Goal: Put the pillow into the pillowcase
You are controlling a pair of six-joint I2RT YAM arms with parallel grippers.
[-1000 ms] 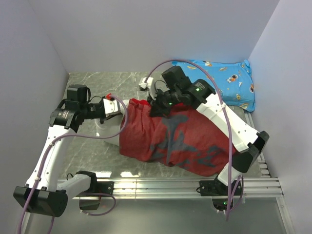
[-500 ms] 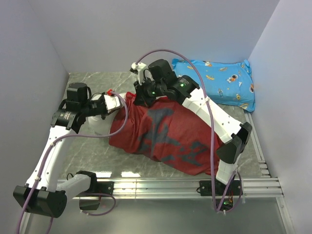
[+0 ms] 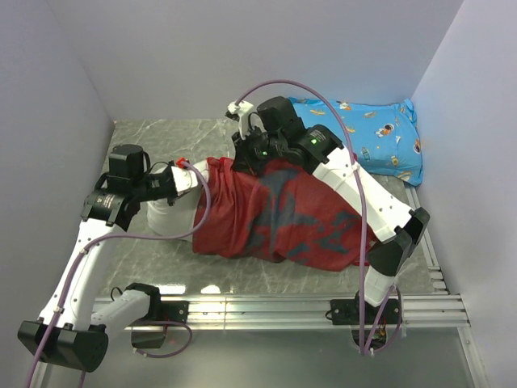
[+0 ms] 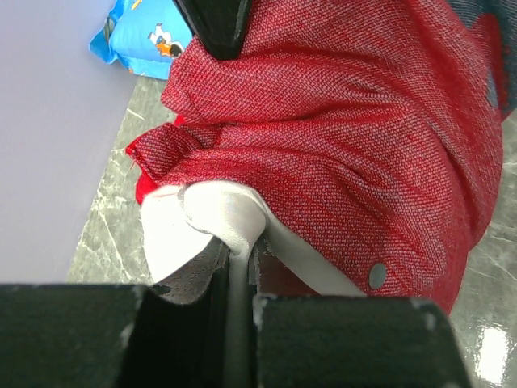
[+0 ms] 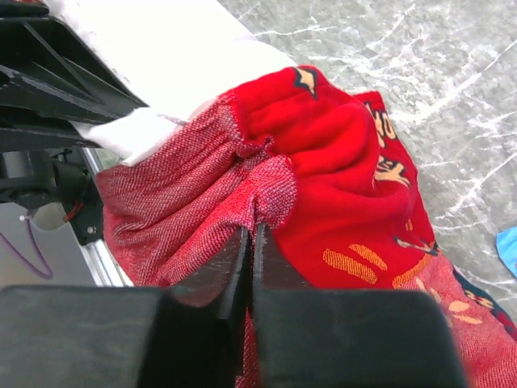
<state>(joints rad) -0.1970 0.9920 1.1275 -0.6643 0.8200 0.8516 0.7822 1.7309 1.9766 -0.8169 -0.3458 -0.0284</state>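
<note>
The red pillowcase (image 3: 283,214) lies bulging across the middle of the table, its open mouth to the left. The white pillow (image 3: 166,217) sticks out of that mouth, most of it hidden inside. My left gripper (image 3: 188,179) is shut on a pinched fold of the pillow (image 4: 226,218) right at the case's edge (image 4: 347,121). My right gripper (image 3: 245,155) is shut on the gathered hem of the pillowcase (image 5: 258,190) at the far side of the mouth, beside the pillow (image 5: 170,56). The bright printed lining (image 5: 339,162) shows there.
A blue cartoon-print pillow (image 3: 371,133) lies at the back right against the wall. Walls close in the left, back and right. An aluminium rail (image 3: 266,307) runs along the near edge. Purple cables loop over both arms.
My right gripper has carried the pillowcase hem to the left and farther back, dragging the case along the pillow. The left gripper has kept its hold and barely shifted.
</note>
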